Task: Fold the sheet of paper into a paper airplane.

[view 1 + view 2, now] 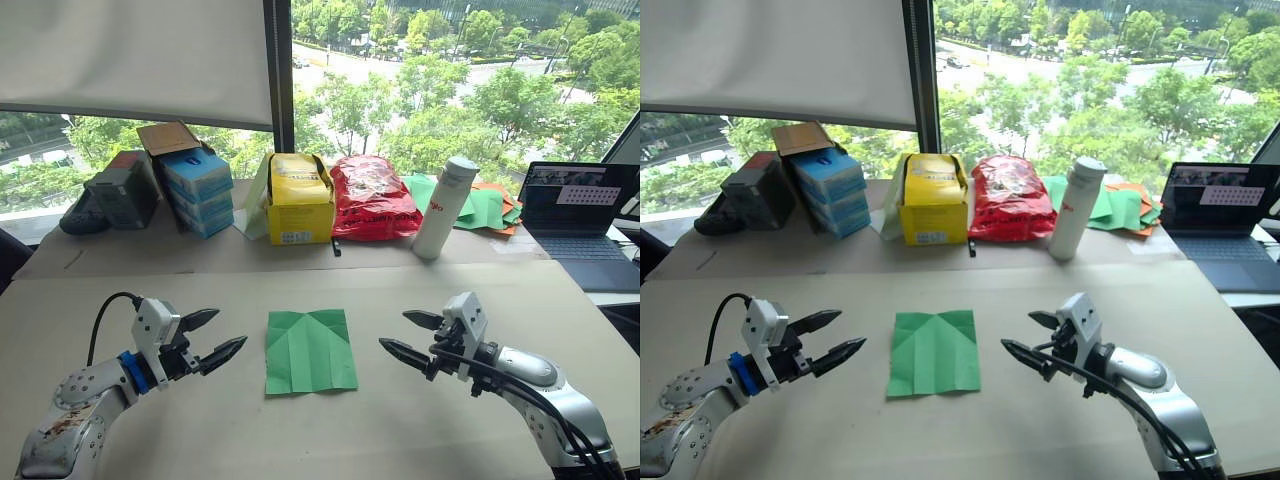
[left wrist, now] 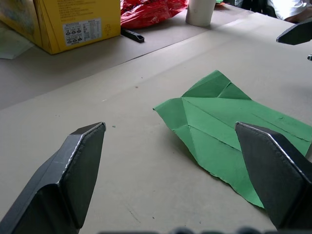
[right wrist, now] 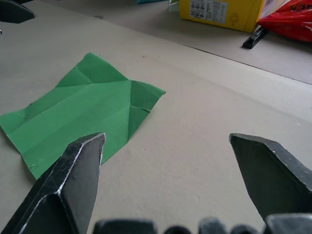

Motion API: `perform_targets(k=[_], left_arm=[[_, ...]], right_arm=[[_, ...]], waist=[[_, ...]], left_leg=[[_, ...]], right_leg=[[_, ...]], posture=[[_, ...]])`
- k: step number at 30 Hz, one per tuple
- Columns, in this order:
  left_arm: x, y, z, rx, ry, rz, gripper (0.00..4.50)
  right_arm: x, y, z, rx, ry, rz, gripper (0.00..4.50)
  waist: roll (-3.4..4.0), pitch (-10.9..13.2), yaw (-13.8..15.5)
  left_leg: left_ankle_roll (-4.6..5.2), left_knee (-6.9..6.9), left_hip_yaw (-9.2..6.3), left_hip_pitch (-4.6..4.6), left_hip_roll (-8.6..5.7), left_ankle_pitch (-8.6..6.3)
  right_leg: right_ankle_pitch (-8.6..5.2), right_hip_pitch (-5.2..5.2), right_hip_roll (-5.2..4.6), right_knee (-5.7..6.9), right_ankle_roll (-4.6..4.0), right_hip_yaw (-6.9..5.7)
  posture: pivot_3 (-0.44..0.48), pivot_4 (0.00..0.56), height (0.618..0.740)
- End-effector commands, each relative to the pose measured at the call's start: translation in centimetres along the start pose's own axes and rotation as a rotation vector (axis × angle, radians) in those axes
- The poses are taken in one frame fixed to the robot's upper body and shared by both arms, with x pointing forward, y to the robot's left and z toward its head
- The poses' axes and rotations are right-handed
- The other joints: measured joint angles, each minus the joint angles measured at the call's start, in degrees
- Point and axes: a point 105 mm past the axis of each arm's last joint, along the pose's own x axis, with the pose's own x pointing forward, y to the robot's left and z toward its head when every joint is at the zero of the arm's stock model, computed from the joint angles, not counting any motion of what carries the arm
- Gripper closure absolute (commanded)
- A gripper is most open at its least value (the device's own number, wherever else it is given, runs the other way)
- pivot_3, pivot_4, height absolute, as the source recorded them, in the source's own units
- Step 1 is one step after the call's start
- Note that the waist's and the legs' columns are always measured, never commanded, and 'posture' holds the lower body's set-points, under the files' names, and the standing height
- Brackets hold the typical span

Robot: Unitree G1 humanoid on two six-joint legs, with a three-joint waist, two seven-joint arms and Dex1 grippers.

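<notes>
Jaws agape, apparently clear of sheet of paper (image 1: 310, 351) edges.

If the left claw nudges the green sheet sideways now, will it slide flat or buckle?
The sheet of paper looks thin and light, so it would probably slide on the smooth table. Its creases and opened-out far corners lift slightly, so a push there may buckle it. Lying nearly flat, its edge seems hard to pinch; the open left claw might just skate it along.

Silver arms with black cables end in each white-bodied gripper (image 1: 213, 339) (black pointed fingers), left wrist blue-ringed.
</notes>
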Motion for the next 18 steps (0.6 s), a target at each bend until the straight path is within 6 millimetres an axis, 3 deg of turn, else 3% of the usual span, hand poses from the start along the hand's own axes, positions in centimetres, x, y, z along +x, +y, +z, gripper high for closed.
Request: perform_targets(k=[1,10,11,18], left_arm=[[-0.1,-0.2,1.0,0.053,-0.006,-0.012,0.00],[0.4,-0.7,1.0,0.006,-0.014,-0.069,0.00],[0.7,-1.0,1.2,-0.001,-0.022,-0.089,0.54],[3.2,-2.9,0.9,0.012,0.005,-0.212,2.85]], right_arm=[[-0.2,0.2,1.2,-0.054,-0.041,0.007,0.01],[0.0,0.3,1.0,-0.050,-0.037,-0.001,0.01],[0.0,0.3,1.0,-0.050,-0.037,-0.002,0.00],[0.1,0.2,0.7,-0.055,-0.027,-0.009,0.00]], waist=[[0.00,0.0,0.0],[0.00,0.0,0.0],[0.00,0.0,0.1],[0.00,0.0,0.1]], left_leg=[[0.00,0.00,0.00,0.00,0.00,0.00],[0.00,0.00,0.00,0.00,0.00,0.00],[0.00,0.00,0.00,0.00,0.00,0.00],[-0.18,0.01,0.01,-0.01,-0.02,0.10]], right_leg=[[0.00,0.00,0.00,0.00,0.00,0.00],[0.00,0.00,0.02,0.00,0.00,-0.01],[0.00,0.00,0.03,0.01,0.00,-0.01],[0.00,0.01,0.09,0.00,0.01,-0.01]], posture=[[0.000,0.150,0.740],[0.000,0.150,0.740],[0.000,0.150,0.740],[0.000,0.150,0.740]])
